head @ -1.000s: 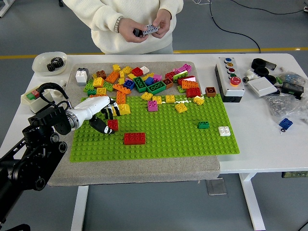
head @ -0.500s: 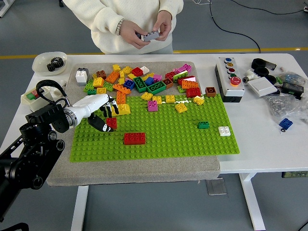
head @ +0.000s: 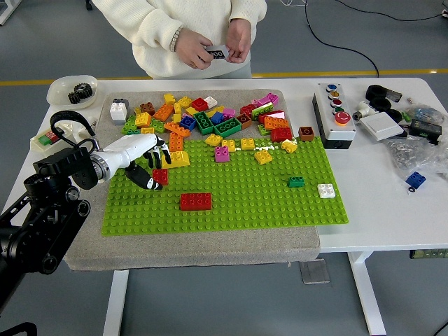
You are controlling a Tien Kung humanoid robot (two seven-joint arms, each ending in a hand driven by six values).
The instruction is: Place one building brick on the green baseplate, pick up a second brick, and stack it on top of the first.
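Baseplate (head: 231, 196): 1 long red brick (head: 196, 201), several other bricks, 1 hand (head: 143, 157).

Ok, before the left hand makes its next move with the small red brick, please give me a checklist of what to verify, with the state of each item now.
1. Small red brick in the left hand: ok, fingers closed on it.
2. Brick clear of the baseplate: cannot tell, one view only.
3. Large red brick seated on the baseplate as the base: ok, lying flat, nothing on top.
4. Path between the two red bricks: ok, only bare studs.
5. Person's hands away from the work area: ok, they hold a grey piece beyond the far edge.
6. Right hand: cannot tell, not in view.
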